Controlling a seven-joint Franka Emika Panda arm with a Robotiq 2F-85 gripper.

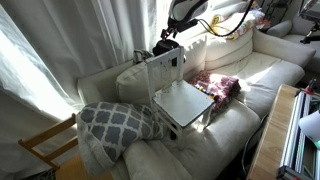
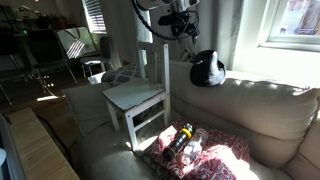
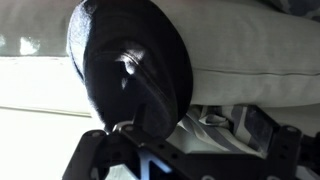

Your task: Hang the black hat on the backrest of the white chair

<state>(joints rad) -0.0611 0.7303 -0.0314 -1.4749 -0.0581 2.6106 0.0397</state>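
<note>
The gripper (image 2: 183, 28) hangs at the top centre of an exterior view. The wrist view gives what that one can't: its fingers (image 3: 88, 152) sit far apart near the bottom corners, jaws wide, gripping nothing. Right in front of it and filling the middle of the wrist view is the black hat (image 3: 130, 70), a rounded dome against the pale sofa backrest (image 3: 250, 40). From outside, the hat (image 2: 206, 68) rests on top of that backrest, just below and right of the gripper, with a gap between them. Left of the hat stands the white chair (image 2: 135, 98), upright on the sofa seat, the hat clear of its slats. In an exterior view the hat is only a dark patch (image 1: 164, 46) by the chair's top rail, but here a grey patterned cushion (image 1: 115, 122) shows lower left and a pink floral cloth (image 1: 218, 85) lies right of the chair
</note>
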